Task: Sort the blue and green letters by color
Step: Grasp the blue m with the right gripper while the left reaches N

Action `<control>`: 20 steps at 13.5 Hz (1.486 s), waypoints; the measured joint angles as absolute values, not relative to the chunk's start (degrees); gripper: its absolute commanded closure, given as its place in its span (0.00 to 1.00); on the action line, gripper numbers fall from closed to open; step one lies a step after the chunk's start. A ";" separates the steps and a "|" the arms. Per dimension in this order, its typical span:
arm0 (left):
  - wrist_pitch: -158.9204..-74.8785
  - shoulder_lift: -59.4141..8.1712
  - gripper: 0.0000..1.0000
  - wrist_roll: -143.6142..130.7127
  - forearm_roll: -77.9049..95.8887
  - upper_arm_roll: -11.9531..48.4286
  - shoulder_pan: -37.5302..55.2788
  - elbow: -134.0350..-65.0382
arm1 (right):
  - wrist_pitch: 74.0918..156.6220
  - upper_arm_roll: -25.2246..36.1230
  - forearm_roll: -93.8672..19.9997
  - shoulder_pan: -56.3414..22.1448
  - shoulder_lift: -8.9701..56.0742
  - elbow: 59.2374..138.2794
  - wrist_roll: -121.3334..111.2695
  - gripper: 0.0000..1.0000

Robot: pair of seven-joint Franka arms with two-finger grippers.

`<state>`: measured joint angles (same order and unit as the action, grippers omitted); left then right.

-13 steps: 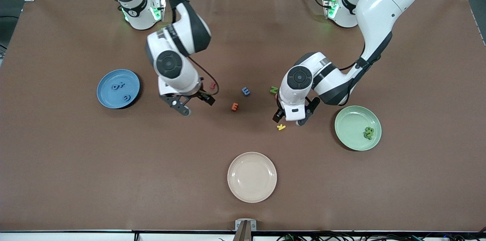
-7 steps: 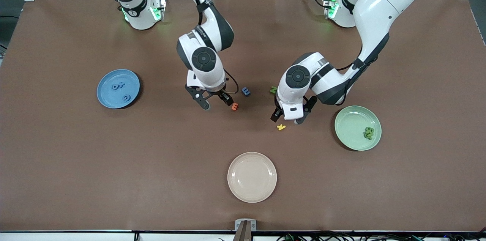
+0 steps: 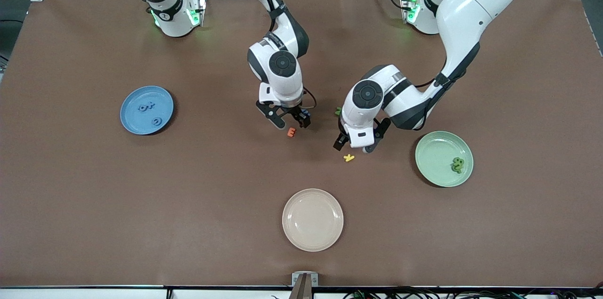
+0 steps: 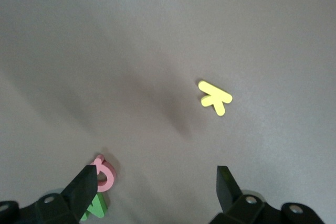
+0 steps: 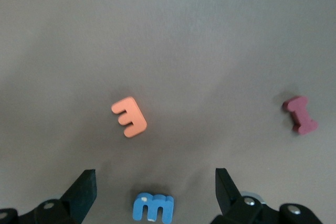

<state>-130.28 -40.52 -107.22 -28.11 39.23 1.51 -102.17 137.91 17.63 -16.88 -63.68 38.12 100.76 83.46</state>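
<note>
**Both grippers open above loose letters**

The right gripper (image 3: 289, 122) hangs with its fingers apart and empty over a blue letter (image 5: 153, 208), just beside an orange letter (image 3: 292, 133). The left gripper (image 3: 356, 144) hangs spread and empty near a green letter (image 4: 94, 206) and a yellow letter (image 3: 348, 157). Other blue letters lie on the blue plate (image 3: 133, 122); green ones lie on the green plate (image 3: 433, 153).

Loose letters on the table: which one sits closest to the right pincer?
The blue letter: it lies between the open right pincer's fingers, while the orange letter and dark red letter lie farther out.
</note>
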 measured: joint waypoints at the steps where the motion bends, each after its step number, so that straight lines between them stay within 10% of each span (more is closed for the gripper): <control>1: -130.32 -40.60 0.00 -107.39 -28.11 39.22 1.72 -102.17 | 138.09 17.63 -16.88 -64.11 38.47 100.73 84.35 0.16; 3: -130.75 -40.69 0.00 -108.07 -28.11 39.17 1.93 -102.17 | 138.34 17.55 -16.88 -64.63 38.93 100.66 85.17 0.30; 20: -133.88 -41.37 0.01 -110.59 -28.11 39.01 2.24 -104.28 | 139.75 16.14 -16.93 -64.88 42.54 97.61 87.09 0.31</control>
